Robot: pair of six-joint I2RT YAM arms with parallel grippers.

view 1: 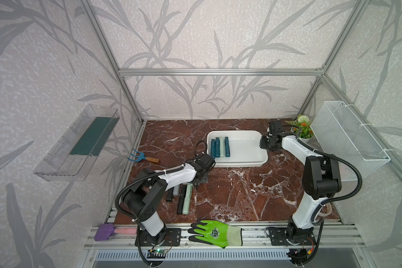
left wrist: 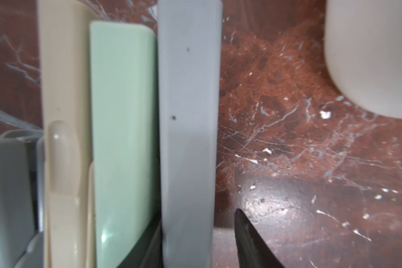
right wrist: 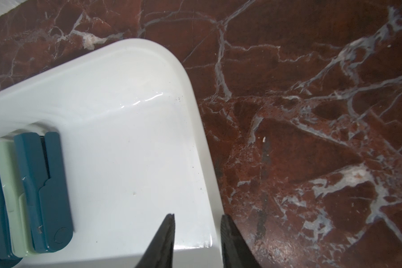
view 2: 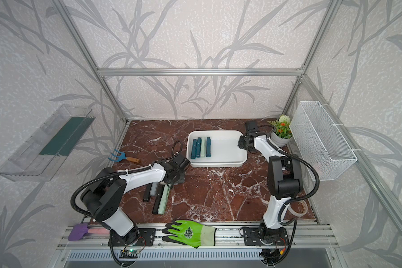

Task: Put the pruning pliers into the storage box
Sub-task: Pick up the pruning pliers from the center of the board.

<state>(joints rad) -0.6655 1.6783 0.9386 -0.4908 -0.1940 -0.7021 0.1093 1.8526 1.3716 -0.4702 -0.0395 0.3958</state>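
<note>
Several pruning pliers (view 1: 219,147) lie in the storage box (view 1: 239,163) near the counter's (view 1: 241,197) far edge. Toward its near left corner, the left gripper (left wrist: 198,218), jaws spread, straddles the grey pliers (left wrist: 188,116); closing on them looks like the next move. The right gripper (right wrist: 196,218) straddles the box rim, but I cannot tell whether it pinches.

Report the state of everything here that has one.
storage box, upright, partly filled
boxed pliers, closed, side by side
table pliers, closed, clustered, outside the box
left tool, open, astride grey pliers
right tool, partly open, astride storage box wall
green glove, lying flat
</note>
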